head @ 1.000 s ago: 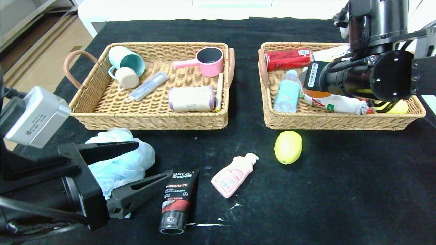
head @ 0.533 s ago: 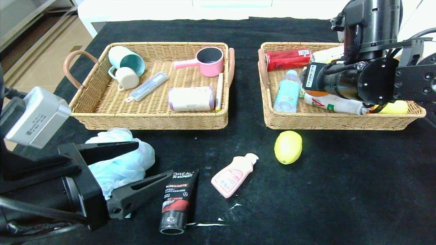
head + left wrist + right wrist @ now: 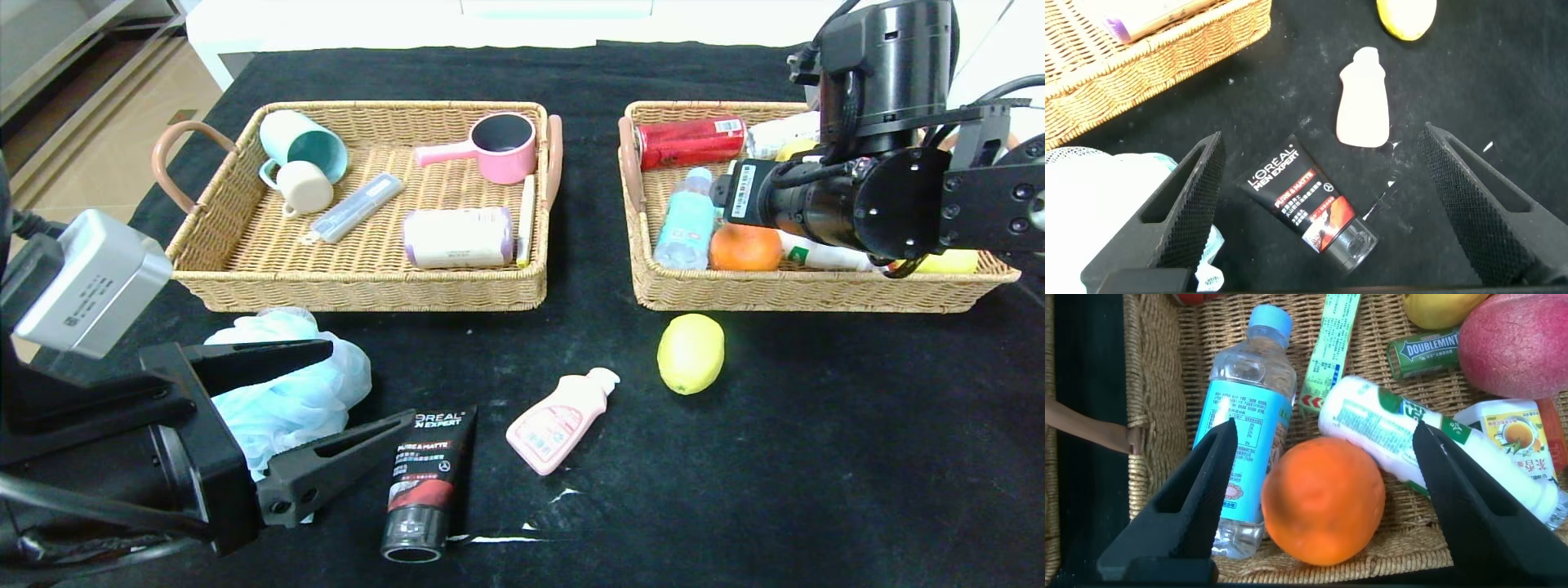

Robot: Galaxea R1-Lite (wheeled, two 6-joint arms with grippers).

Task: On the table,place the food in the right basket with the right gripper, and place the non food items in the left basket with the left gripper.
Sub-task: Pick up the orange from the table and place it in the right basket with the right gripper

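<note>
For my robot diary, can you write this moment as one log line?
right gripper: open above orange | orange: in right basket | left gripper: open, near bath sponge | lemon: on table

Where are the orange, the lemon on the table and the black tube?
orange (image 3: pixel 1324 501), right wrist view, middle of its peel.
lemon (image 3: pixel 691 354), head view, middle of the fruit.
black tube (image 3: pixel 1305 206), left wrist view, printed label.

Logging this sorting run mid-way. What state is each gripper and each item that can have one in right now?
right gripper: open, above the orange
orange: loose in the right basket
left gripper: open, over the black tube
black tube: lying on the table, capped
pink bottle: lying on its side, capped
lemon: on the table, outside the basket
water bottle: lying flat, capped
</note>
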